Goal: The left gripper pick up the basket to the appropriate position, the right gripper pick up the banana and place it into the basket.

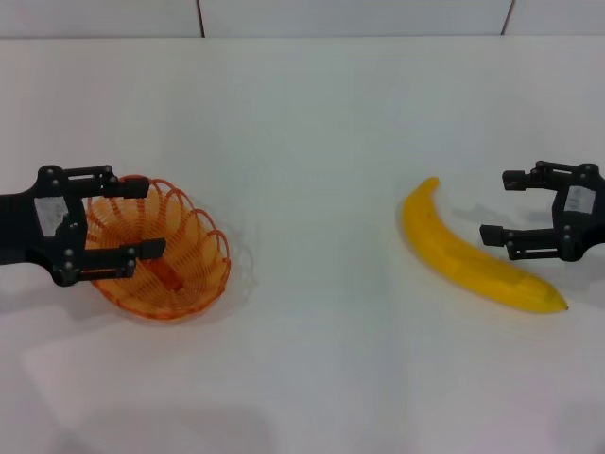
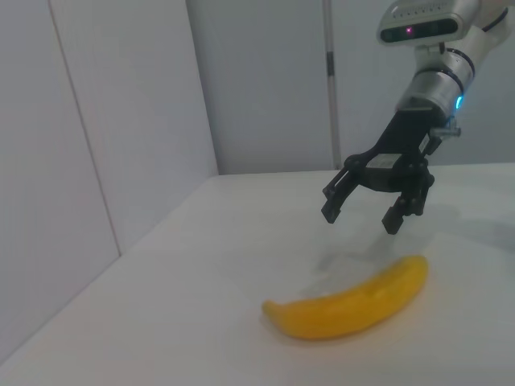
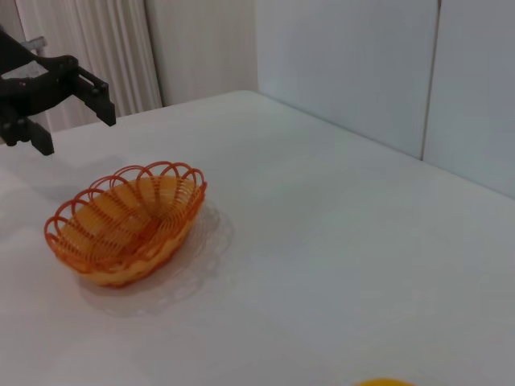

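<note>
The orange wire basket (image 1: 203, 251) stands upright and empty on the white table at the left. My left gripper (image 1: 142, 218) is open, its fingers overlapping the basket's left end in the head view. In the right wrist view the left gripper (image 3: 64, 112) hangs above the table just past the basket (image 3: 129, 217), not touching it. The yellow banana (image 1: 468, 257) lies flat at the right. My right gripper (image 1: 501, 206) is open beside its right side. The left wrist view shows the right gripper (image 2: 362, 217) hovering above the banana (image 2: 354, 305), apart from it.
The white table (image 1: 321, 170) stretches bare between basket and banana. A pale panelled wall (image 1: 284, 17) runs along its far edge. A thin yellow sliver of the banana (image 3: 385, 383) shows at the edge of the right wrist view.
</note>
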Robot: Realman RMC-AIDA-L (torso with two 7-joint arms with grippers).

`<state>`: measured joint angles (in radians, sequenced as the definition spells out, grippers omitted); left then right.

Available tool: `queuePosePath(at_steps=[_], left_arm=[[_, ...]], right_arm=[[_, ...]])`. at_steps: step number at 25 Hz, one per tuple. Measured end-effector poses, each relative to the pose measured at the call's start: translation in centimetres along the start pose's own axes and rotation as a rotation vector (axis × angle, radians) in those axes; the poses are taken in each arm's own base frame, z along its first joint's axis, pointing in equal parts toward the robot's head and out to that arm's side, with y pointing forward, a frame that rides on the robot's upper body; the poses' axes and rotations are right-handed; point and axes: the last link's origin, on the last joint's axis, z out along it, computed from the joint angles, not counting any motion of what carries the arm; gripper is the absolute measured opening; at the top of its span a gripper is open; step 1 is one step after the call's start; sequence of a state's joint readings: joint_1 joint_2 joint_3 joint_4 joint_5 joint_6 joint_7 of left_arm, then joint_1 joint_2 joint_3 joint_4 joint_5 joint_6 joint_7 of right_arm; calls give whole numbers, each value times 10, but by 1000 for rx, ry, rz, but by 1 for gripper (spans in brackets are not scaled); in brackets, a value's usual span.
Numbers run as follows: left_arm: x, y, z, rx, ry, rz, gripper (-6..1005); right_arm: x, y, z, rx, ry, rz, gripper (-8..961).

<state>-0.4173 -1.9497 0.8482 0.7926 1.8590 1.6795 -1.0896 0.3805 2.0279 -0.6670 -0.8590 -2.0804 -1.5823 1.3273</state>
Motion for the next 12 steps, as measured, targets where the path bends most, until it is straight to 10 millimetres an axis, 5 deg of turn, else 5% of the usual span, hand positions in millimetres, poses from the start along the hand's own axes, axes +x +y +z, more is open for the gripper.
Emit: queuePosePath(at_steps=[12], left_arm=[[0, 1, 2, -9, -1, 4, 698]], right_arm=[[-1, 0, 0, -1, -1, -2, 891]])
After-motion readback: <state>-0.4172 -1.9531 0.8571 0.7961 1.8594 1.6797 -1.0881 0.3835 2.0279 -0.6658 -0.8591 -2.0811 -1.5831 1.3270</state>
